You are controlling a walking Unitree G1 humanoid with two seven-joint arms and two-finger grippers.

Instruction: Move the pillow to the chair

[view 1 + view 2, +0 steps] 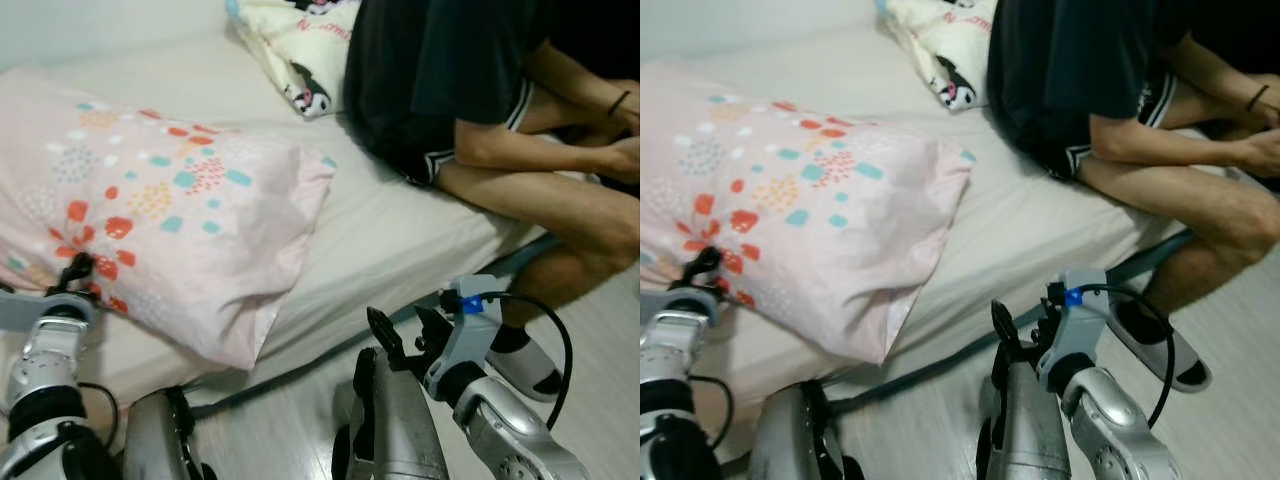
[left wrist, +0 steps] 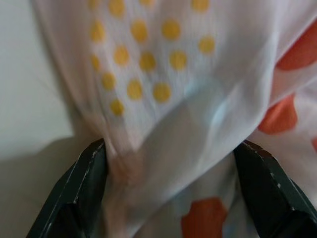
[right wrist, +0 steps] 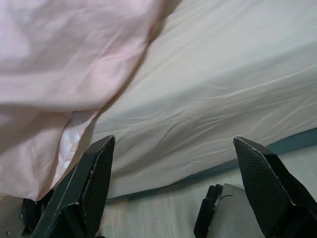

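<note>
A pink pillow [image 1: 160,200] with orange, teal and yellow spots lies on the left part of the bed [image 1: 390,240], its near corner hanging over the bed's front edge. My left gripper [image 1: 72,272] is pushed against the pillow's near left edge. In the left wrist view its fingers [image 2: 89,178] stand wide apart with the pillow's cloth [image 2: 173,114] bunched between them. My right gripper [image 1: 405,335] is open and holds nothing. It hovers low in front of the bed's edge, right of the pillow's hanging corner [image 3: 59,124].
A person [image 1: 470,90] in dark clothes sits on the bed's right side, with bare legs and a slippered foot [image 1: 525,360] on the wooden floor. A cartoon-print cushion [image 1: 300,50] lies at the bed's far side. Floor shows below the bed's edge.
</note>
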